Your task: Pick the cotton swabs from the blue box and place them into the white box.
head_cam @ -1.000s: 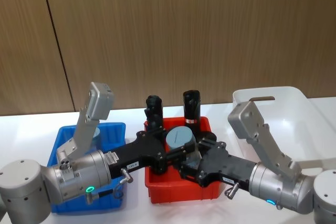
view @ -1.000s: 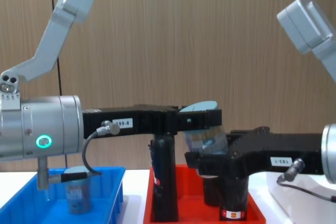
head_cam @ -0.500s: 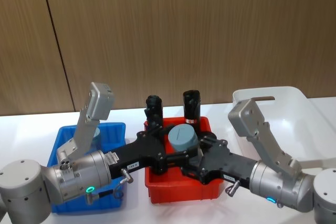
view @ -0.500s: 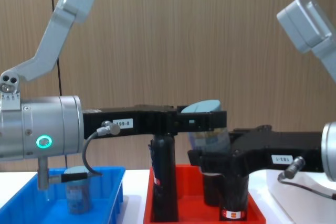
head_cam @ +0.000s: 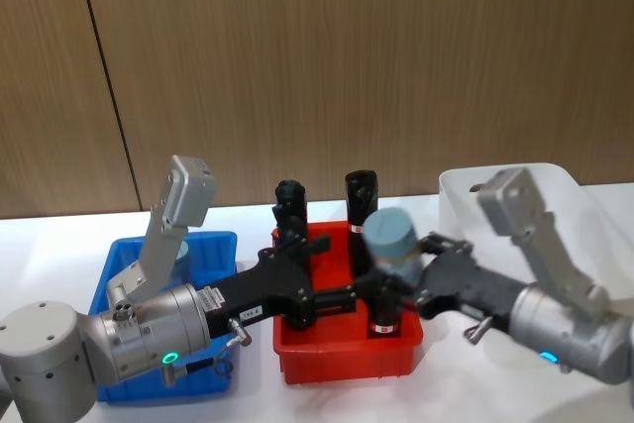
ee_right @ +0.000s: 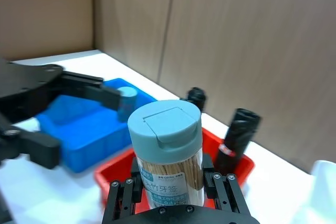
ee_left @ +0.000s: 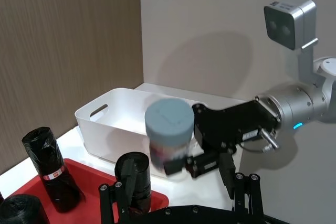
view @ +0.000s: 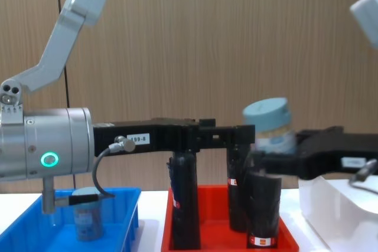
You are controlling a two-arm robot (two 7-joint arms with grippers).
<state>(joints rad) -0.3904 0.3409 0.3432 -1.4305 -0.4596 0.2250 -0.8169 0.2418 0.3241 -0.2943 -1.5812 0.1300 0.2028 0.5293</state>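
A jar of cotton swabs (head_cam: 393, 235) with a pale blue lid hangs above the right end of the red tray, and my right gripper (head_cam: 400, 272) is shut on it. The same jar (view: 269, 123) shows upright in the chest view and close up in the right wrist view (ee_right: 167, 150). My left gripper (head_cam: 342, 296) reaches over the red tray, open and holding nothing, just left of the jar. Another jar (view: 87, 219) stands in the blue box (head_cam: 213, 241) on the left. The white box (head_cam: 515, 185) stands at the right, beyond the held jar.
Between the two boxes sits a red tray (head_cam: 337, 359) holding tall black wrapped rolls (head_cam: 360, 200), right under both grippers. A wooden wall closes off the back. The left arm's grey links (head_cam: 173, 215) rise over the blue box.
The jar passed from my left gripper to my right one. The right gripper has carried it rightward toward the white box, while the left gripper stays in place, open.
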